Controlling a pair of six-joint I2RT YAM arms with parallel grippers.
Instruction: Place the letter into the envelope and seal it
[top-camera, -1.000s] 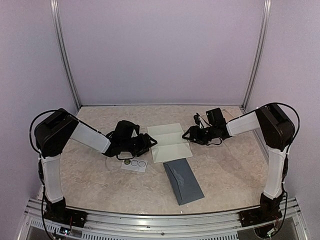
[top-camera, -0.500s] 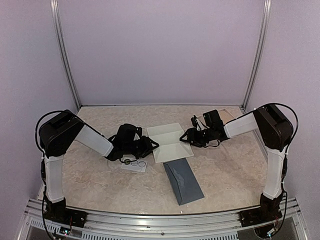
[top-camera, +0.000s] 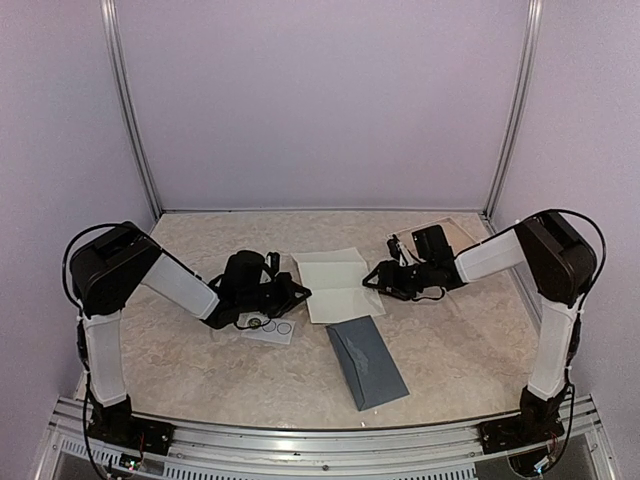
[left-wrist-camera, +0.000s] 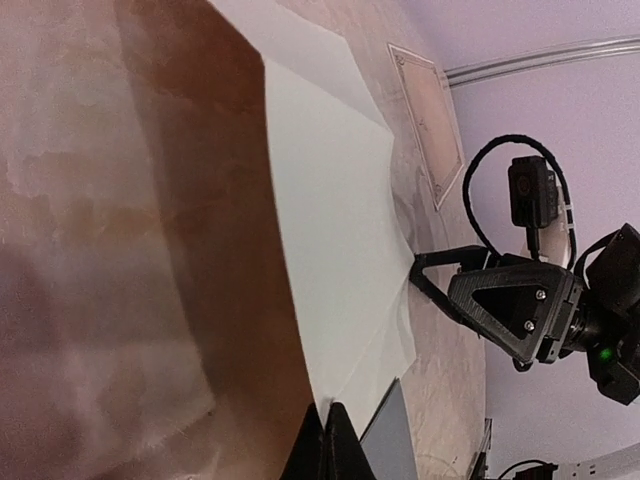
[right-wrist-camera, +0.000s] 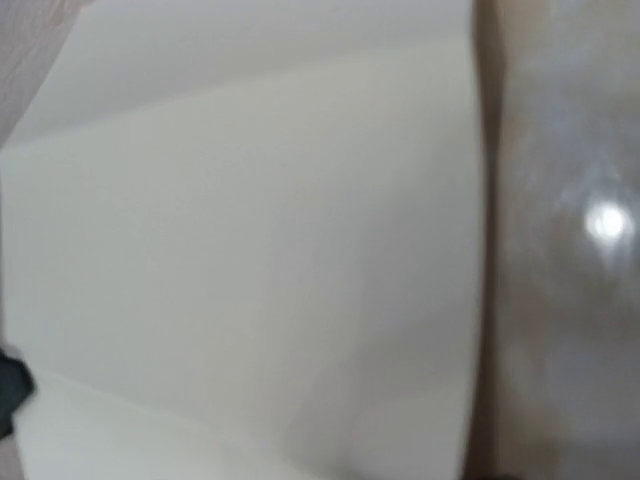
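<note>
I see the left gripper (top-camera: 303, 292) and right gripper (top-camera: 370, 279) flanking the letter (top-camera: 337, 283); the left jaws are shut, but I cannot tell the right jaw width. The envelope (top-camera: 367, 362) lies just beside it.

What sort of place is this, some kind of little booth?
Most likely a robot test cell: plain lilac walls with metal corner posts, two arms bolted to a rail at the edge of the table, and a few paper props, a letter, an envelope and a sticker strip.
</note>
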